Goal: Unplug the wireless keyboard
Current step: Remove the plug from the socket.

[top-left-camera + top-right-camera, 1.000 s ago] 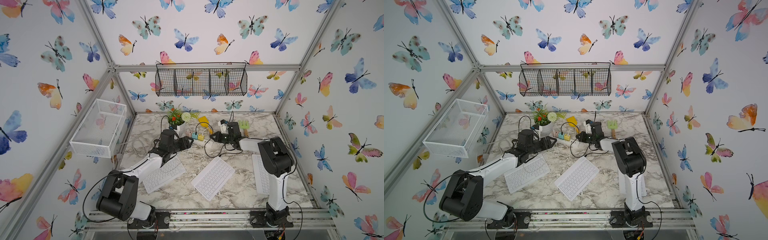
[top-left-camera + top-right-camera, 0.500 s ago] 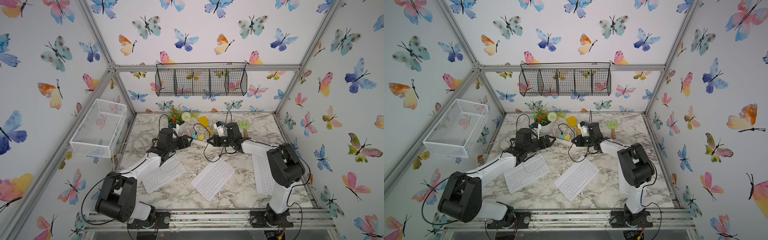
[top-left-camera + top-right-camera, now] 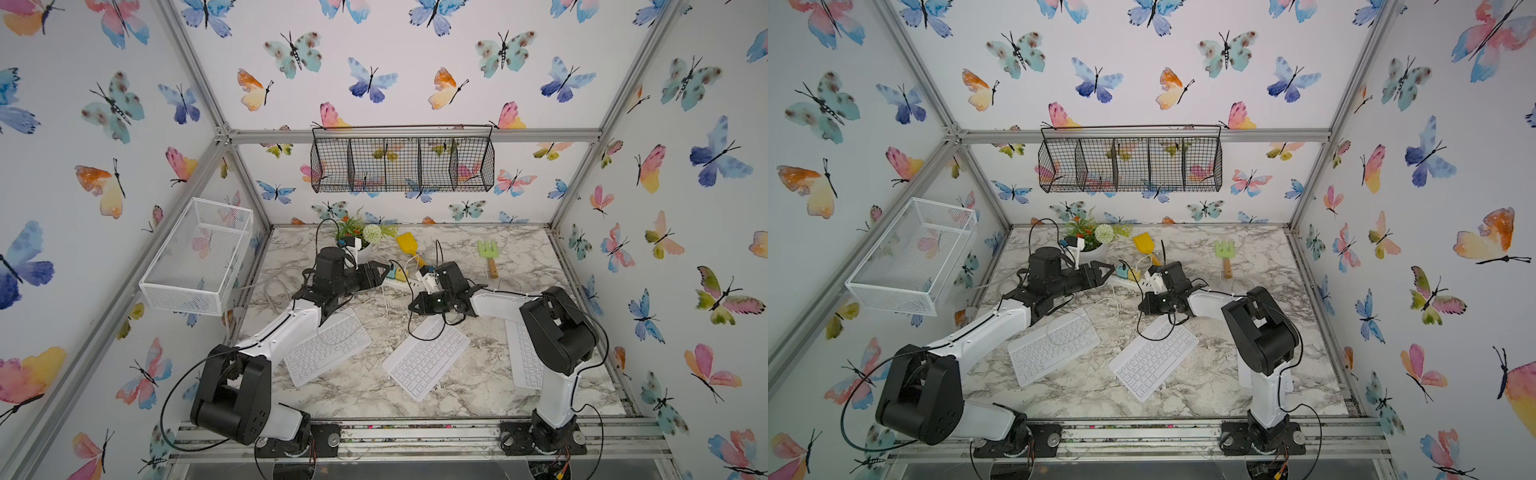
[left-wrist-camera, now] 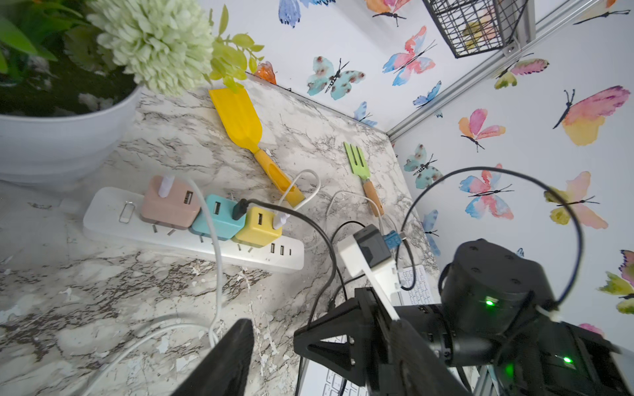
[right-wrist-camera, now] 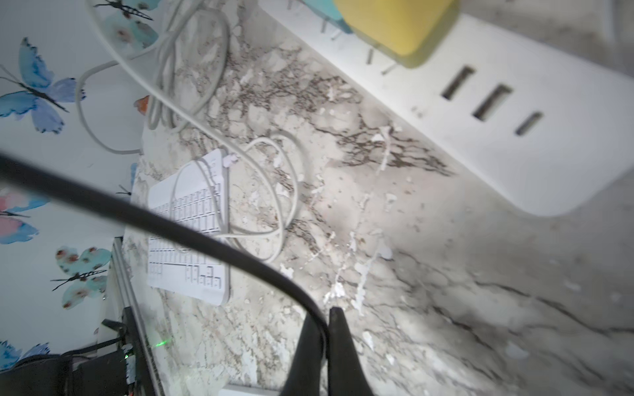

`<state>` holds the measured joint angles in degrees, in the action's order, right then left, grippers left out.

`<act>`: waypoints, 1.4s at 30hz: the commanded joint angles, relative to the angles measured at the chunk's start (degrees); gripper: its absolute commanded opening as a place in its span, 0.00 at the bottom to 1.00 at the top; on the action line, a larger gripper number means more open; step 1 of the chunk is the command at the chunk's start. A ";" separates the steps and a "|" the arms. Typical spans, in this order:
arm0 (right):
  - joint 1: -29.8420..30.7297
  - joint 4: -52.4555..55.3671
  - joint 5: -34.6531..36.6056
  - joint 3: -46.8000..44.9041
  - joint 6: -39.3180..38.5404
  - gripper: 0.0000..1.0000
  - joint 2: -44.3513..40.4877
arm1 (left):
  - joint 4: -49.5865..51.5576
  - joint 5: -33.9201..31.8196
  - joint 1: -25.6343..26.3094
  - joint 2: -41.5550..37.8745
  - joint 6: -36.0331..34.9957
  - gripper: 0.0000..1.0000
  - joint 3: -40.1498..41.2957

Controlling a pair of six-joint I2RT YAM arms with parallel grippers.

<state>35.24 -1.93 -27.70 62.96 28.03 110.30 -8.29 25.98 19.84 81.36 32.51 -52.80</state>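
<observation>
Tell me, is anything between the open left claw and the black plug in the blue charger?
Nearly nothing. The left gripper faces the black plug in the teal charger with open space between; only a white cable from the pink charger hangs across the power strip right beside that path.

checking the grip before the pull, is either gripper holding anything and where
Right gripper pinches the black cable mid-run, away from its plug; left gripper is open and empty.

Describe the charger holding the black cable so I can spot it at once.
On the marble table, by the white flower pot, lies a white power strip with three charger cubes. It is the teal cube between the pink cube and the yellow cube; it alone holds a black plug.
</observation>
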 commanded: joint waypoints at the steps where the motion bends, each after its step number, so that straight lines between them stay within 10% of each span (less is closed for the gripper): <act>1: -0.18 1.96 3.02 -0.10 0.93 0.03 1.78 | -1.35 4.39 0.42 0.00 1.24 0.66 -1.85; 18: 0.33 -0.22 -3.05 -2.03 0.28 0.04 3.43 | -12.55 9.41 6.49 12.96 10.38 0.45 -10.76; 42: 0.26 0.52 -1.21 -1.46 -4.14 0.14 0.55 | -7.81 -6.42 9.21 23.83 3.99 0.32 -9.71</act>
<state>35.29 -2.98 -29.54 60.38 26.26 112.38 -18.57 23.99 28.64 104.73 39.05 -63.20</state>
